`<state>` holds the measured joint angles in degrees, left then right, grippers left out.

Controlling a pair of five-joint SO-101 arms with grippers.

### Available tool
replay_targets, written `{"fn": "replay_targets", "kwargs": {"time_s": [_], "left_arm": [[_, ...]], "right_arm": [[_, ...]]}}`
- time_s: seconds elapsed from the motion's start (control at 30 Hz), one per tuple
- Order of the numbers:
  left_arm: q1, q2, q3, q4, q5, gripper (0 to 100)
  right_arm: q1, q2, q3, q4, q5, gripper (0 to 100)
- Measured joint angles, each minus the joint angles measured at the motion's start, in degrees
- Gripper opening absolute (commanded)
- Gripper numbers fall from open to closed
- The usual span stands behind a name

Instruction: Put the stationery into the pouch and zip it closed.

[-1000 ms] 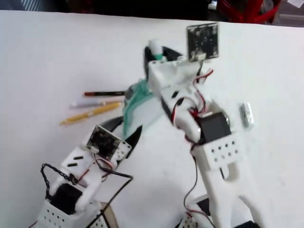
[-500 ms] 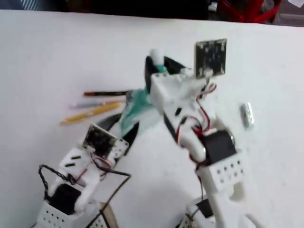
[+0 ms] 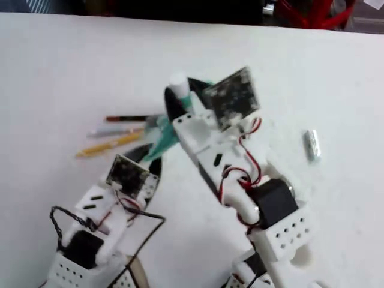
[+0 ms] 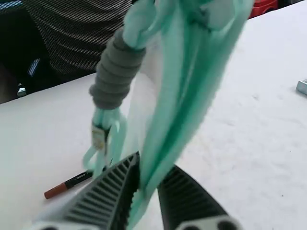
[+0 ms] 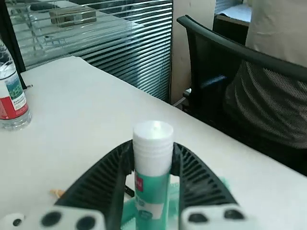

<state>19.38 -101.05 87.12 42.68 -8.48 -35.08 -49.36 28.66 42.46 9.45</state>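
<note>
Jaws clamped on both arms: left gripper (image 4: 151,168) pinching an edge of the teal pouch (image 4: 192,86), right gripper (image 5: 152,146) tight around a white-capped green glue stick (image 5: 152,167). Pouch near the middle of the table (image 3: 60,72), stretched between the two grippers, glue stick at its far end. Just beside the pouch, toward the table's left edge, a dark pencil (image 3: 129,118), a pale pen (image 3: 114,131) and a yellow pen (image 3: 111,144), lying flat. Near the right edge, a small metal clip (image 3: 311,145).

Left arm (image 3: 99,204), jaws clamped, right arm (image 3: 210,150), jaws gripping
</note>
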Motion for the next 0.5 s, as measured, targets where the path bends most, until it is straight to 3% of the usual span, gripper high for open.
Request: {"fn": "replay_targets", "kwargs": {"time_s": [0.13, 0.5], "left_arm": [[0.35, 0.00, 0.00, 0.00, 0.00, 2], [2.73, 0.00, -5.80, 2.11, 0.00, 2]], "right_arm": [[-0.53, -0.09, 0.09, -0.35, 3.60, 1.8], [-0.44, -0.35, 0.18, -7.56, 1.67, 1.8]]}}
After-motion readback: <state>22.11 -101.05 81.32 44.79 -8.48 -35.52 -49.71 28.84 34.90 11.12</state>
